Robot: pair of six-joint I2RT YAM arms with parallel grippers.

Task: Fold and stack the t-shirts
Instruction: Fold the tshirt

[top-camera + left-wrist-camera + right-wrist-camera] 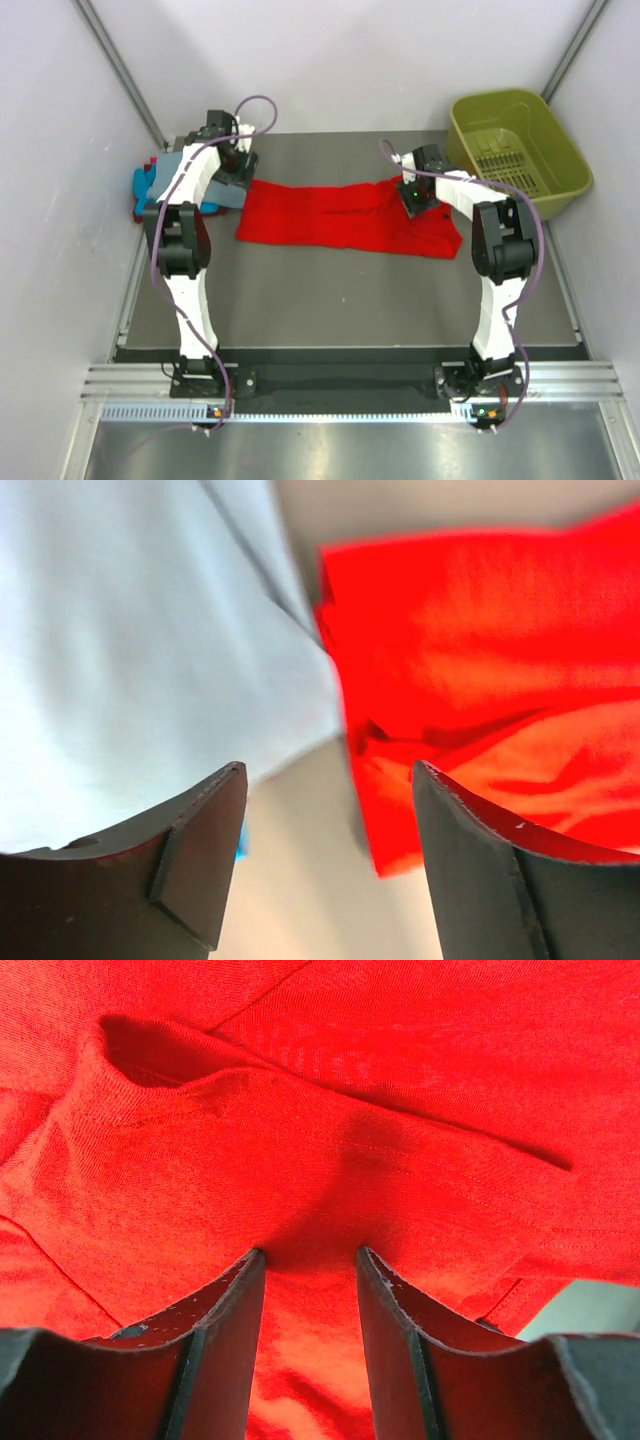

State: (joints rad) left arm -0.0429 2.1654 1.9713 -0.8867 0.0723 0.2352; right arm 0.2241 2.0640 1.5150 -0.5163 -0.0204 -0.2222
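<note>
Red soft-knit t-shirt, folded into a long rumpled band, lies mid-frame on the grey table. Right gripper pinches a fold of it; left gripper hangs released beside grey-blue cloth.

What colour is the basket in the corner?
The basket is olive green, seen best in the top view.

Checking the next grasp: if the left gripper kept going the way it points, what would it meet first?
Probably bare table in the gap between the grey-blue shirt and the red shirt; the left gripper stands open over it, though depth is unclear.
</note>
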